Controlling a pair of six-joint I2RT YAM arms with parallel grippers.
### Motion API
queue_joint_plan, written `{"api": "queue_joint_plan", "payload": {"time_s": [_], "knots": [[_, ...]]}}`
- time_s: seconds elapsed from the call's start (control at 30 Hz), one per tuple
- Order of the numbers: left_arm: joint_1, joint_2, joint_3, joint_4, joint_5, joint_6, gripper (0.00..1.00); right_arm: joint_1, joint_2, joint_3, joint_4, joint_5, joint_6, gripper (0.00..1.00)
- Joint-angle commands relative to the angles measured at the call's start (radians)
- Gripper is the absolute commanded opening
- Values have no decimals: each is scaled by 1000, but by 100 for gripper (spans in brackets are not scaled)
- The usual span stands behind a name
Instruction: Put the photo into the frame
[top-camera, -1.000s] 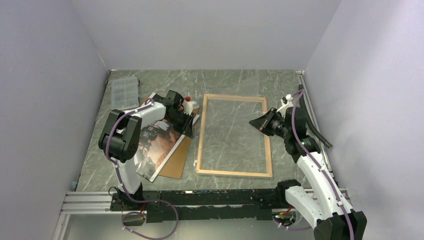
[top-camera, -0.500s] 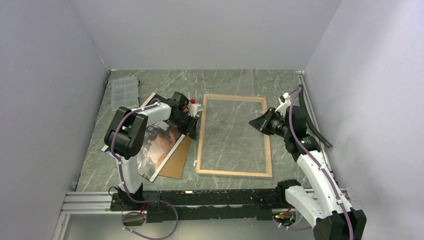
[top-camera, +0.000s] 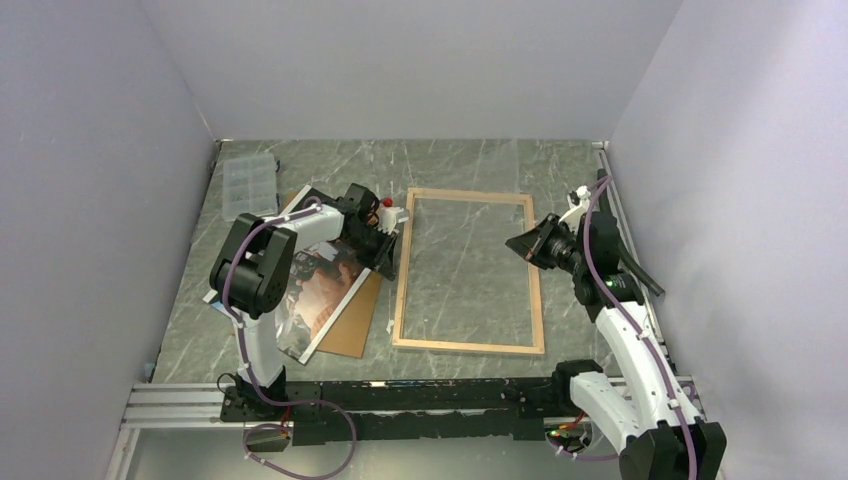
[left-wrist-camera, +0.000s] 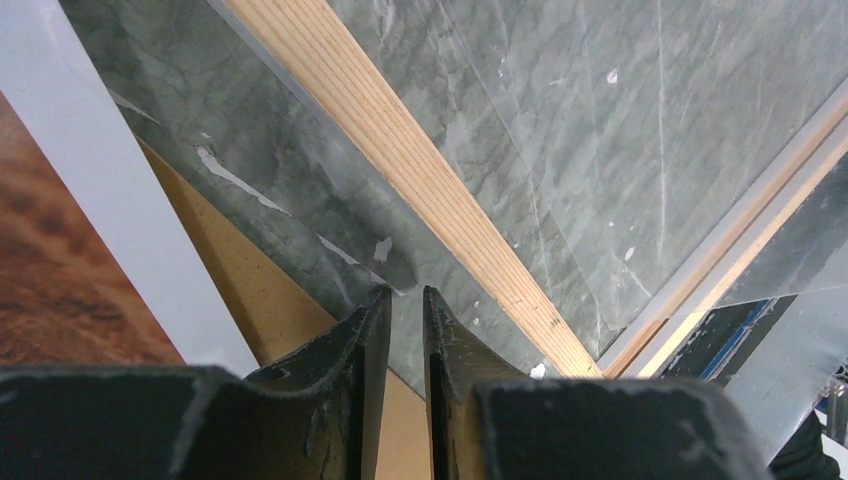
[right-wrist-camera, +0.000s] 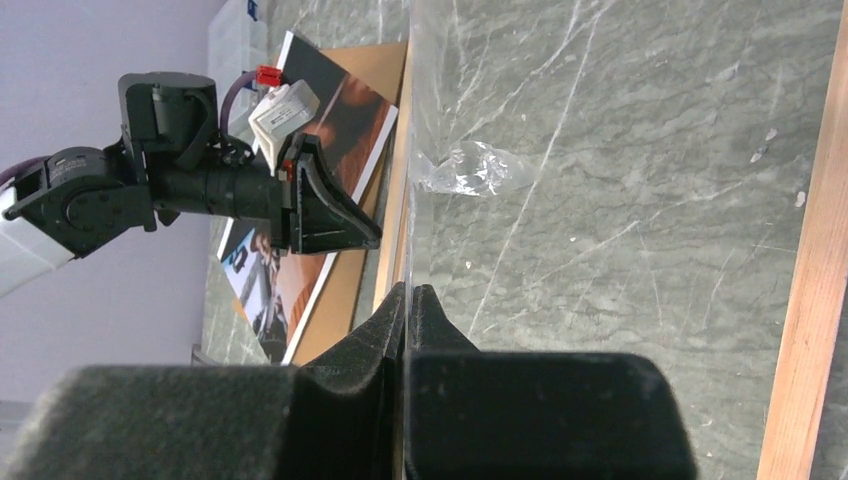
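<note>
Reddish-orange face up, the photo is shown just left of the frame, slightly askew, beside the left gripper, its fingers barely parted and empty; the right gripper is pinched shut on the edge of a thin clear sheet.

- photo, left of the frame: far end covered by the left arm; cut off by the picture edge in the left wrist view.
- brown board, left of the frame: mostly under the photo.
- clear box, far left of the frame: contents too small to tell.
- crumpled clear scrap, inside the frame: identity unclear.
</note>
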Motion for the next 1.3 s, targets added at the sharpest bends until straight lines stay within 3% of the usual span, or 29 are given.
{"api": "queue_joint_plan", "payload": {"time_s": [0.0, 0.3, 1.27], "knots": [[-11, 12, 32, 13, 3, -8, 24, -7, -10, -29, 90, -57, 31, 0], [-20, 19, 25, 22, -1, -8, 20, -9, -5, -112, 270, -206, 240, 0], [-21, 10, 17, 18, 2, -5, 13, -6, -84, -32, 65, -79, 287, 0]]}}
